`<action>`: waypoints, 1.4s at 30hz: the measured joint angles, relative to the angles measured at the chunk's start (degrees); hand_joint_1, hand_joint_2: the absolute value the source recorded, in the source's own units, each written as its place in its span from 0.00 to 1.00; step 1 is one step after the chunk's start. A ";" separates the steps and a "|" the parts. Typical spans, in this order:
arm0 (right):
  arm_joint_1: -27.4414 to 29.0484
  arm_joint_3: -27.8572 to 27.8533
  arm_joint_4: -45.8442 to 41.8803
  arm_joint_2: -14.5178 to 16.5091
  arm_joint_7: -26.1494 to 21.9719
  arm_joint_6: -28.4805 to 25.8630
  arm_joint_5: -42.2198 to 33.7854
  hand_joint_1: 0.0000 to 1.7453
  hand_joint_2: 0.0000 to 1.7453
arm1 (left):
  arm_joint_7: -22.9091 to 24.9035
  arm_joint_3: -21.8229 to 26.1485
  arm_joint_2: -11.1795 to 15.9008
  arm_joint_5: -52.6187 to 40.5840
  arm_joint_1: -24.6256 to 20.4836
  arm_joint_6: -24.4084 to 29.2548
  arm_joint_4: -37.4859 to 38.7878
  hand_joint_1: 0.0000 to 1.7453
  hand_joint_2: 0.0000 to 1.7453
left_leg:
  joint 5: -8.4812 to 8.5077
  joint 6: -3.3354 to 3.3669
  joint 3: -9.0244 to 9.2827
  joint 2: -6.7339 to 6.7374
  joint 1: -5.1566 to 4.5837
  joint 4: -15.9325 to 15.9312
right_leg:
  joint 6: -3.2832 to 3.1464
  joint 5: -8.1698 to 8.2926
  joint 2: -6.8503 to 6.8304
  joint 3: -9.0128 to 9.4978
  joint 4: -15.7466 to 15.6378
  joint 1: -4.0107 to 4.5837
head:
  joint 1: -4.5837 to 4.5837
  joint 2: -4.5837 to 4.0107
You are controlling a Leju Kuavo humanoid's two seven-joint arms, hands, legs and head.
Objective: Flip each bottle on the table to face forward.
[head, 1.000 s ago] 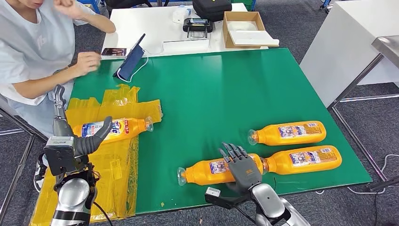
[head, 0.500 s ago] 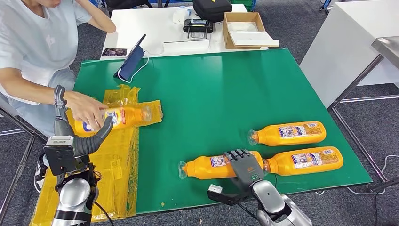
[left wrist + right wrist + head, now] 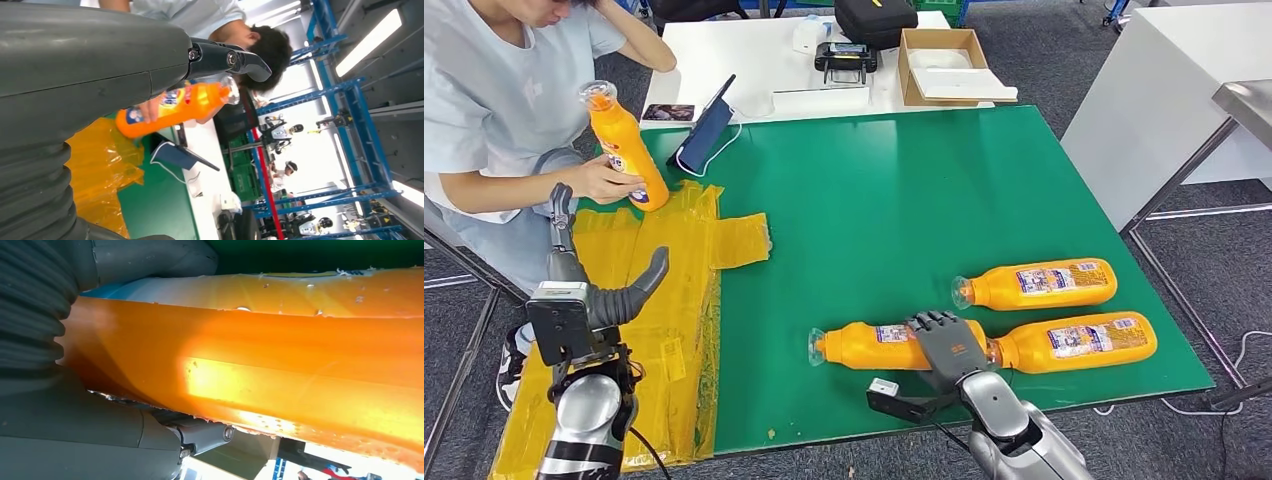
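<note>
The near bottle (image 3: 874,346) lies on its side at the front of the green table (image 3: 874,200), with the right hand (image 3: 941,343) wrapped over its rear half; the fingers (image 3: 931,322) curl over the top, and the part beneath them is hidden. In the right wrist view the orange body (image 3: 280,365) fills the frame, part of its label showing along the upper edge. Just right of that hand lies a second bottle (image 3: 1074,340), and beyond it a third (image 3: 1036,283), labels up. The left hand (image 3: 614,295) hangs over yellow plastic sheeting (image 3: 664,340), fingers spread, holding nothing. Beyond it a person's hand (image 3: 604,180) holds a fourth bottle (image 3: 624,150) upright.
</note>
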 joint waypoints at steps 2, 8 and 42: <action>0.10 -0.70 0.34 0.57 -0.16 -1.88 -0.44 1.00 1.00 | 0.17 0.01 -0.01 0.14 0.01 -0.03 0.29 0.00 1.00 | 0.03 0.04 0.00 -0.01 -0.01 0.00 | 0.00 0.01 0.00 0.02 0.00 0.00 | 0.01 0.00; 4.43 -7.06 -3.70 5.74 -8.42 -17.93 -11.29 1.00 1.00 | 4.96 -0.07 0.00 14.32 1.36 -13.93 -0.11 0.00 1.00 | 0.19 0.15 -0.28 0.01 -0.02 0.00 | 0.07 0.32 0.00 0.38 0.04 -0.01 | -0.01 0.00; 6.86 -15.62 -15.37 19.37 -34.74 -24.59 -43.78 1.00 1.00 | 11.29 -14.29 4.47 31.57 1.47 -37.60 4.58 0.00 1.00 | 0.14 0.05 -0.74 0.05 0.01 0.00 | -0.02 0.26 0.01 -0.13 0.06 0.01 | -0.01 0.00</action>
